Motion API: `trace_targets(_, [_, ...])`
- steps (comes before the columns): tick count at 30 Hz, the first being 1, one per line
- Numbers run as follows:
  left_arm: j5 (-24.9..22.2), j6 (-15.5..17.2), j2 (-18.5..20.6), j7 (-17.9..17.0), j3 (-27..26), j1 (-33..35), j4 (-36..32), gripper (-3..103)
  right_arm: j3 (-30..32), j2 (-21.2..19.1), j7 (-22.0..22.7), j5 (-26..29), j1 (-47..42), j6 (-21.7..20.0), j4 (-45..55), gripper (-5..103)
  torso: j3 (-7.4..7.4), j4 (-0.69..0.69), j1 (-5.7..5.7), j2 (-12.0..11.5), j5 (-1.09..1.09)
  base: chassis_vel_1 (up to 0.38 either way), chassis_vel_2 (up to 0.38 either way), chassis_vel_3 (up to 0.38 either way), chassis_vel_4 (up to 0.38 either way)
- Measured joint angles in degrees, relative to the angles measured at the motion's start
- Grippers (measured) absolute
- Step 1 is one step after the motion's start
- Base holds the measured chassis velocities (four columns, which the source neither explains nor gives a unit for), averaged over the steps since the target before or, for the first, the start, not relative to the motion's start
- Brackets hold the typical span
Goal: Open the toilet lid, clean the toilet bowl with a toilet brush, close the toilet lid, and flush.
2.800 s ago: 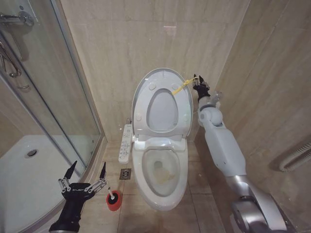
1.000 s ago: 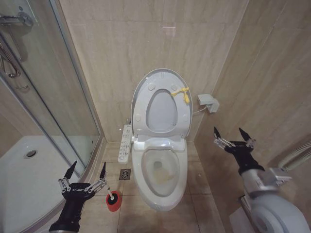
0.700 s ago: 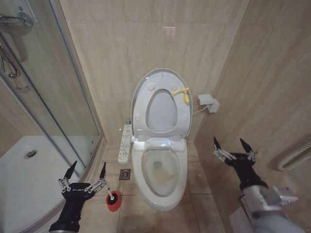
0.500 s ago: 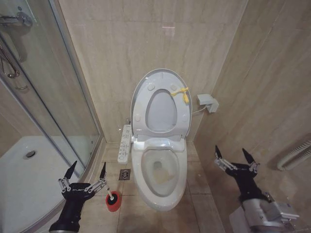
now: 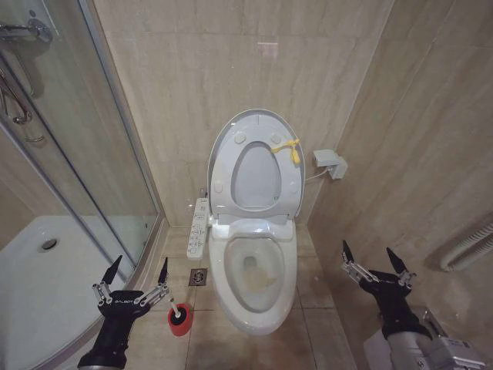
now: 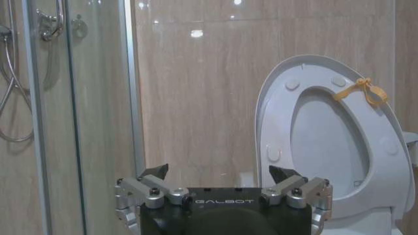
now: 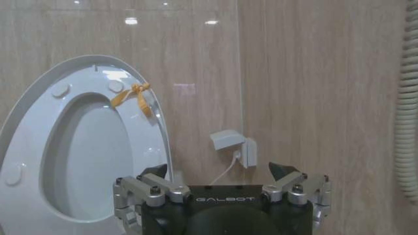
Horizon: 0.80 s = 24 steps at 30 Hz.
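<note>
The toilet lid point(image 5: 258, 154) stands upright against the rear wall with the ring seat raised against it, a yellow tag point(image 5: 288, 146) tied at its edge, so the toilet bowl point(image 5: 256, 277) is exposed for cleaning. The toilet brush point(image 5: 176, 310) stands in its red cup holder point(image 5: 181, 320) on the floor tiles, between the bowl and the shower enclosure point(image 5: 54, 193). Your left gripper point(image 5: 137, 276) hovers just beside the brush on the shower side, fingers spread wide and empty. Your right gripper point(image 5: 376, 260) hangs low on the opposite side of the bowl, near the side wall, also spread and empty. Treat the brush as light and rigid: expect the thin white handle to be smooth and inclined to twist between the pads, so take hold of the upper handle, square to the stick. Expect the holder to be light and prone to tipping or lifting with the brush; draw the brush straight up. The bristle head probably flexes; the handle likely does not.
</note>
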Motion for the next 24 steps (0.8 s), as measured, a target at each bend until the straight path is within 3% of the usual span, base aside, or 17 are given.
trace_targets(24, [0.0,0.0,0.0,0.0,0.0,0.0,0.0,100,-0.6,1.2,-0.8,-0.3,-1.0,-0.2,-0.1,100,0.0,0.01,0.0,0.0,0.0,0.0,0.0,0.0,0.0])
